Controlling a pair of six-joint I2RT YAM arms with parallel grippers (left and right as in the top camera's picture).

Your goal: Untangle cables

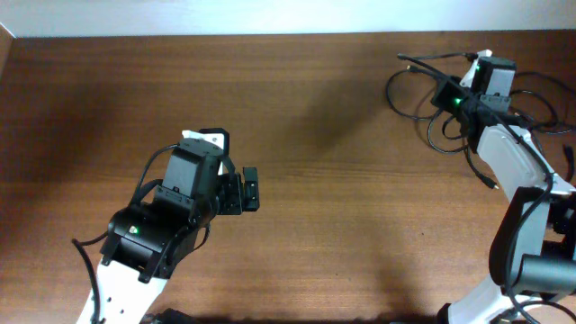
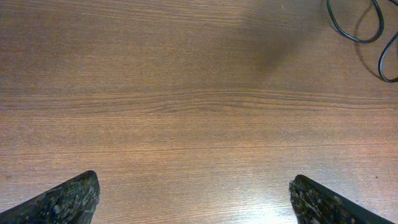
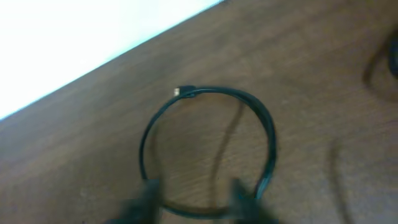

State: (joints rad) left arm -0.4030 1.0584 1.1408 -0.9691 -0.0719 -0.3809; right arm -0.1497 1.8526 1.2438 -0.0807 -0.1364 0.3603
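Thin black cables (image 1: 389,90) lie looped and overlapping at the table's far right, around and under my right arm. My right gripper (image 1: 450,97) hangs over them. In the blurred right wrist view its gripper (image 3: 196,200) stands open, fingers apart with bare wood between them. A round cable loop (image 3: 264,118) with a small metallic plug end (image 3: 179,92) lies under and ahead of the fingers, and its near arc crosses the gap low down. My left gripper (image 1: 250,189) is wide open over bare wood left of centre, far from the cables. Two cable loops (image 2: 348,32) show in the left wrist view's top right corner, well beyond that gripper (image 2: 194,200).
The brown wooden table (image 1: 342,207) ends at a white wall along its far edge, close behind the cables. Thicker black wires fixed to the right arm (image 1: 540,108) run beside the loops. Another thin strand (image 1: 481,171) trails toward the right arm's base.
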